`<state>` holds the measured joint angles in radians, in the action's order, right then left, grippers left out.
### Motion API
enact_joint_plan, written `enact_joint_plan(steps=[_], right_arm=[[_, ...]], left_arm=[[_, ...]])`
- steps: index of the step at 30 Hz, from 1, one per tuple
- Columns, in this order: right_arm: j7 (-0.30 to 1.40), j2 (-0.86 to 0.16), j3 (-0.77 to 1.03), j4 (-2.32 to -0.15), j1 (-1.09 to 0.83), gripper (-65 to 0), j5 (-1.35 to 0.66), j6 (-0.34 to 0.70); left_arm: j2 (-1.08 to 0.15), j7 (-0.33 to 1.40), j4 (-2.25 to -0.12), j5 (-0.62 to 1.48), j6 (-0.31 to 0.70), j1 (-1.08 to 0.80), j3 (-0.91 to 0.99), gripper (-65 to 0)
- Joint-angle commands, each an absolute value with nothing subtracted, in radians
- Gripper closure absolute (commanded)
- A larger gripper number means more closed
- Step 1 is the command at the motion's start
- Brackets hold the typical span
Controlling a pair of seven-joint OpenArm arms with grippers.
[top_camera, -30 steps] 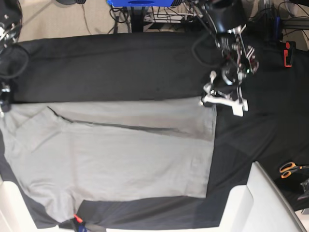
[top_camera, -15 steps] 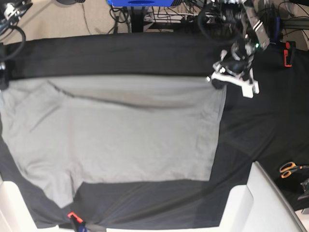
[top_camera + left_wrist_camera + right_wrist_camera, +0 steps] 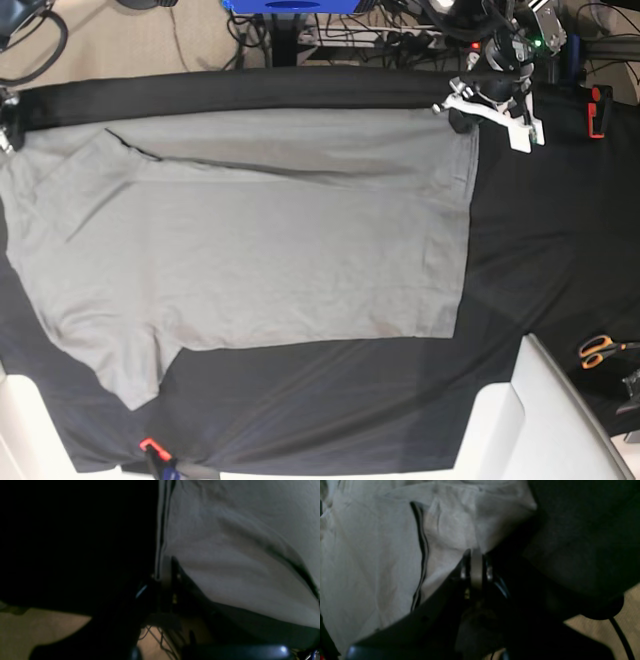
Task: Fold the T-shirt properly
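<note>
Two grippers clamped on one grey T-shirt point(image 3: 260, 240), spread flat across a black tablecloth point(image 3: 560, 230) and reaching nearly to its far edge. Left gripper point(image 3: 462, 117), at the right of the base view, closed on the shirt's far hem corner; seen from its wrist camera as narrow jaws pinching the hem edge point(image 3: 165, 567), cloth sloping away to the right with one dark crease. Right gripper point(image 3: 476, 555) closed on a fold of fabric near a sleeve, mostly out of the base view at the left margin point(image 3: 8, 125). Shirt point(image 3: 370, 567) lying with hem toward the right and one sleeve pointing to the near left corner, a long shallow wrinkle running along its far side. Orange-handled scissors point(image 3: 600, 350) resting on the cloth well to the right, apart from the shirt. Red clip point(image 3: 596, 110) standing near the far right edge, just beyond the left gripper.
</note>
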<state>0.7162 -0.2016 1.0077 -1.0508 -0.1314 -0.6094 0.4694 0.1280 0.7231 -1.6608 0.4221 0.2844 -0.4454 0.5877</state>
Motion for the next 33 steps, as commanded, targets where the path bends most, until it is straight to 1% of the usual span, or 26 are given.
enact_joint_plan(steps=[1,5,12,26,33], right_arm=[[0.699,-0.217,1.013,-1.081,-0.145,-0.6,-0.619,0.47],[0.751,-0.186,1.013,-1.133,-0.176,-0.6,-0.619,0.466],[0.756,-0.136,1.013,-1.231,-0.226,-0.6,-0.619,0.464],[0.753,-0.124,1.015,-1.241,-0.243,-1.2,-0.615,0.464],[0.753,-0.128,1.013,-1.241,-0.245,-0.9,-0.613,0.464]], left_arm=[[0.12,0.702,-1.695,0.427,0.278,-0.463,0.593,0.0],[0.12,0.702,-1.716,0.427,0.278,-0.481,0.593,0.0],[0.119,0.702,-1.709,0.427,0.278,-0.481,0.593,0.0],[0.114,0.7,-1.695,0.42,0.278,-0.504,0.596,0.0],[0.061,0.7,-1.693,0.42,0.278,-0.516,0.593,0.0]])
